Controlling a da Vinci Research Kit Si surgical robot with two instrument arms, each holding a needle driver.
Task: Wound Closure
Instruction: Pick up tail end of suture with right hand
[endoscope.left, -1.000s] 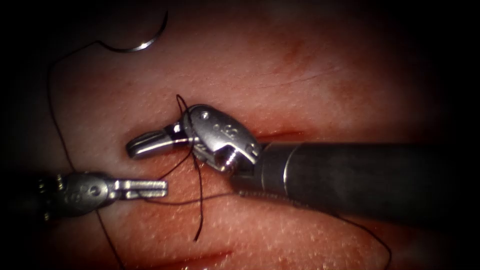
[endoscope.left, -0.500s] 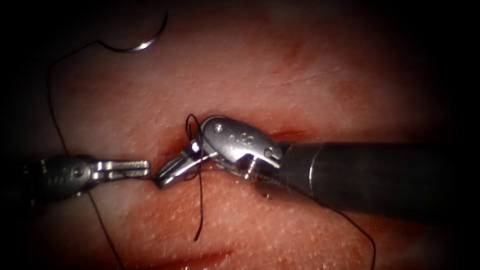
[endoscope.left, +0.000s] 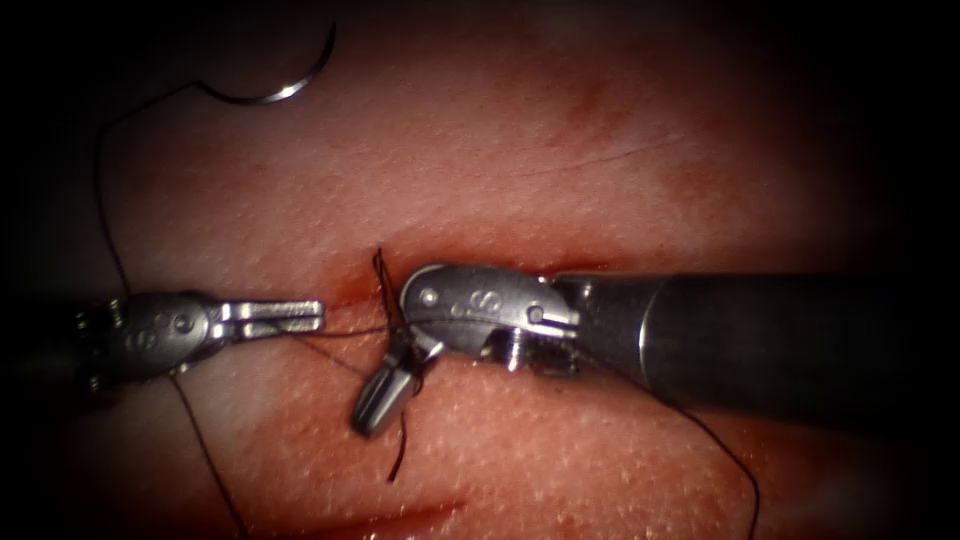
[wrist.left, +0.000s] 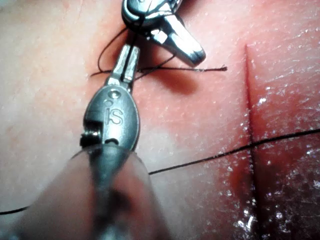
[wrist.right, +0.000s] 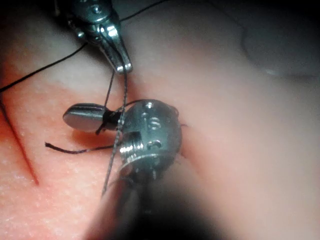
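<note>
My left hand (endoscope.left: 300, 315) lies level on the left of the cut, its two jaws pressed together on the thread (endoscope.left: 345, 332), which runs taut from their tips toward my right hand (endoscope.left: 378, 398). My right hand comes in from the right, its wrist bent so the jaws point down and left; they look closed, with loops of thread wound round them near the wrist, but I cannot tell whether they grip any strand. In the left wrist view my left hand (wrist.left: 128, 59) meets the thread (wrist.left: 210, 158) just below my right hand (wrist.left: 184, 44); in the right wrist view my right hand (wrist.right: 80, 117) sits beside a loose thread tail (wrist.right: 75, 149). One curved needle (endoscope.left: 285, 88) lies free on top of the tissue (endoscope.left: 620, 180), far up and to the left, well apart from both hands and not in the tissue, its thread trailing down the left edge. The cut (endoscope.left: 575, 268) runs level behind my right hand, with a second red line (endoscope.left: 400, 520) near the lower edge. There is open tissue above and to the right of the cut. I count two hands, one needle, one short free tail (endoscope.left: 400, 450).
</note>
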